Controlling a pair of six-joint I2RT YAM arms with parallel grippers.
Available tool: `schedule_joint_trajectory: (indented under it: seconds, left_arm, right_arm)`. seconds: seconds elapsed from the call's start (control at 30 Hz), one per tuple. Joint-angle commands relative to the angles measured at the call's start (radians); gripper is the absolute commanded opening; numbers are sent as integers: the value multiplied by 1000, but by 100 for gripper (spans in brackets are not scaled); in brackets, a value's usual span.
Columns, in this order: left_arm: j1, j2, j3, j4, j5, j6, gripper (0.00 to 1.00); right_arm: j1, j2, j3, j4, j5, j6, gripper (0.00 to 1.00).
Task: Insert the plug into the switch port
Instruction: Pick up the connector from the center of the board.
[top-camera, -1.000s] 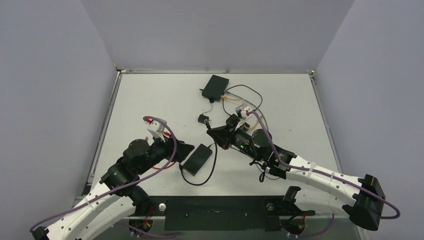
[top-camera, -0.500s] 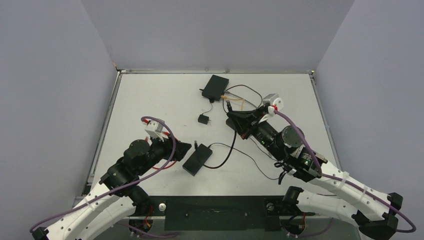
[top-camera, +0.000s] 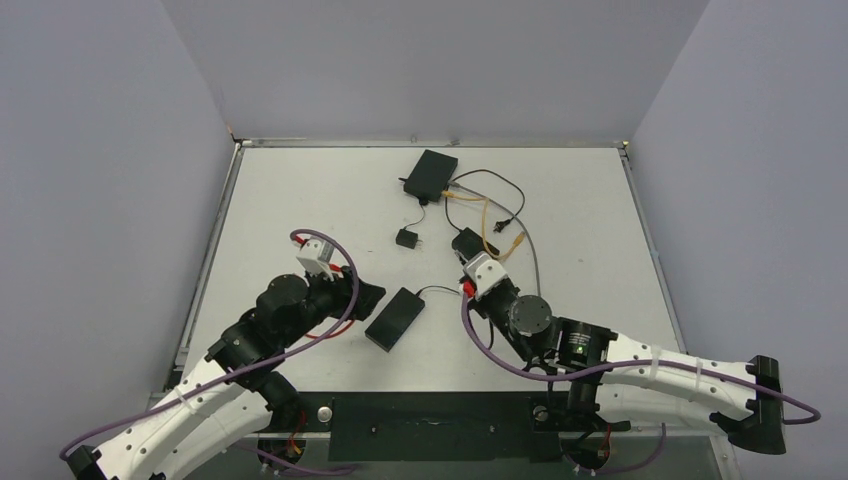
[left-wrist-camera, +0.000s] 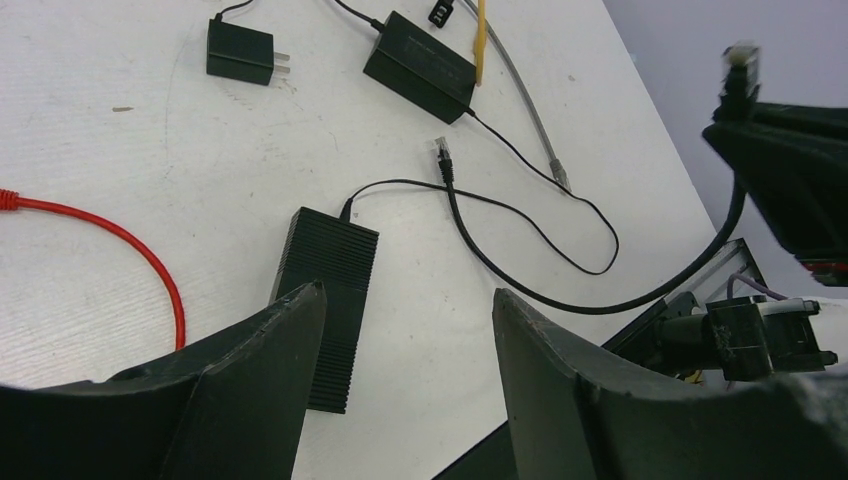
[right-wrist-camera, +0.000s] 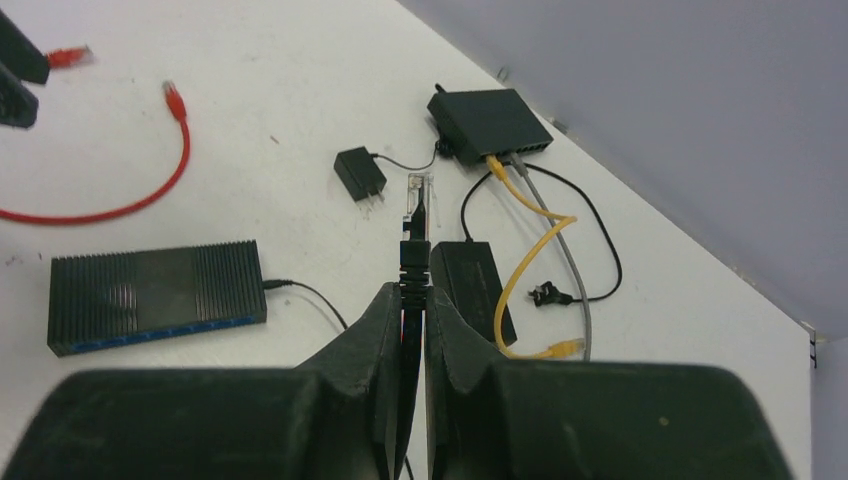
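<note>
Left of centre: left gripper (top-camera: 374, 296) jaws apart, empty, just beside ribbed switch (top-camera: 395, 318) on worktop (top-camera: 300, 190). Centre: right gripper (top-camera: 463, 242) clamped on black cable (right-wrist-camera: 414, 250), clear plug (right-wrist-camera: 418, 190) jutting ahead, off worktop. Arm just swung back from right. Plug well apart from ports, so alignment likely next.

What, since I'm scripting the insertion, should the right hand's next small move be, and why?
Probably swing the right hand left, turning the plug toward the blue port row of the switch: the gripped plug now points past it.
</note>
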Motion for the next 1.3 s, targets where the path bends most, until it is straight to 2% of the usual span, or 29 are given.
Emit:
schedule_joint_trajectory:
  seconds: [0.0,0.37,0.6,0.77,0.9,1.27]
  left_arm:
    - [1,6,53,39,3,8,60]
    - [1,59,64,62,69,-59,63]
    - [1,82,30,145,261,-40,63]
    - [2,119,25,190,407,-59,63]
    - [3,166,30,196,457,-103,64]
    - [13,213,-8,278,579,-254,64]
  right_arm:
    - [7,-5,-53,48,-63,-29,0]
    - [8,-11,-198,141,-423,-64,0]
    - [19,8,-237,196,-551,-160,0]
    - [31,29,-228,192,-557,-203,0]
    - [57,32,-231,204,-542,-248,0]
    - [170,42,-274,295,-303,-388,0]
